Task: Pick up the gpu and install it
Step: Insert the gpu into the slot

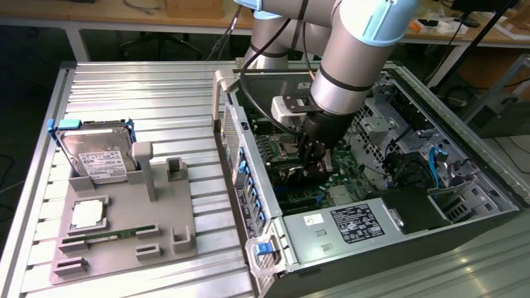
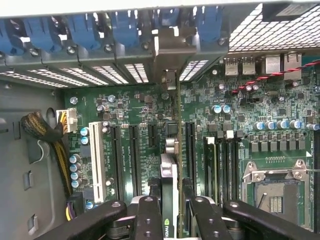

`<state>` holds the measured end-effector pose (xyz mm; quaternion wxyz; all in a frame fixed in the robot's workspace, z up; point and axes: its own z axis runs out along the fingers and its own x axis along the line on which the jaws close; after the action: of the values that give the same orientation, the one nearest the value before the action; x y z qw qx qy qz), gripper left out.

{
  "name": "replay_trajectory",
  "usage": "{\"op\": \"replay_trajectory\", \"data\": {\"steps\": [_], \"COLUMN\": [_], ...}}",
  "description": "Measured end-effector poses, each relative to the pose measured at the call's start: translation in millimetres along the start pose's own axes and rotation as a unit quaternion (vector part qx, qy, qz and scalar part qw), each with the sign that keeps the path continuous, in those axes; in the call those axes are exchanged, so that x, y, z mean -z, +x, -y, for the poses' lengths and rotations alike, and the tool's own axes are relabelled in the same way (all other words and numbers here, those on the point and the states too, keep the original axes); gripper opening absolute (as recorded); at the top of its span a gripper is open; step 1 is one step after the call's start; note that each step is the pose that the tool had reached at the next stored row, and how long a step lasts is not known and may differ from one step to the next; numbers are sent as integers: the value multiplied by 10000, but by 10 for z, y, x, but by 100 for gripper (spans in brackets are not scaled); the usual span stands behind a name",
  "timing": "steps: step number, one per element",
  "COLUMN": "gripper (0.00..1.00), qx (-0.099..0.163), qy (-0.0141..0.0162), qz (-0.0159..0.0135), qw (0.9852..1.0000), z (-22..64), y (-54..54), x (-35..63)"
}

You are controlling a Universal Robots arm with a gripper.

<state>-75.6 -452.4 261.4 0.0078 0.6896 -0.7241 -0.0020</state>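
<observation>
From the wrist, nearest of all, the gripper (image 2: 170, 212) has its two black fingers (image 2: 148, 220) clamped on the gpu (image 2: 170, 175) — the card stands edge-on between them, a thin dark board running away from the camera. Its silver bracket (image 2: 172, 47) sits at the far end, against the row of blue slot clips (image 2: 125, 27) along the case's rear wall. The card's lower edge lies along a black slot on the motherboard (image 2: 235, 130), between two other black slots; whether it is fully seated cannot be told. Beside those slots is a white slot (image 2: 98, 157), and further off to that side a braided cable bundle (image 2: 47, 135). On the other side of the card lie the memory slots and the bare CPU socket (image 2: 272, 187). A red-and-black twisted wire (image 2: 272, 75) crosses near the rear ports.

In the exterior view the arm (image 1: 356, 56) reaches down into the open case (image 1: 389, 186), the gripper (image 1: 313, 162) low over the motherboard with the gpu (image 1: 324, 162) held upright. The power supply (image 1: 352, 226) lies at the near end of the case.

Well apart, at the exterior view's left, a grey fixture (image 1: 124, 230) rests on the slatted table (image 1: 149, 93). It holds a hard drive (image 1: 98, 155) propped at a tilt, a CPU (image 1: 87, 214) lying flat — and a green memory stick (image 1: 108, 237) in its groove.
</observation>
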Motion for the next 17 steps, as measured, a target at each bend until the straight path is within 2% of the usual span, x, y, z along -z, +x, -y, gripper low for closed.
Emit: {"op": "replay_trajectory", "data": {"steps": [5, 17], "gripper": [27, 27], "qx": [48, 56], "qy": [2, 0], "qz": [0, 0], "qw": [10000, 10000], "z": [-36, -37], "y": [-2, 16], "x": [-15, -37]}}
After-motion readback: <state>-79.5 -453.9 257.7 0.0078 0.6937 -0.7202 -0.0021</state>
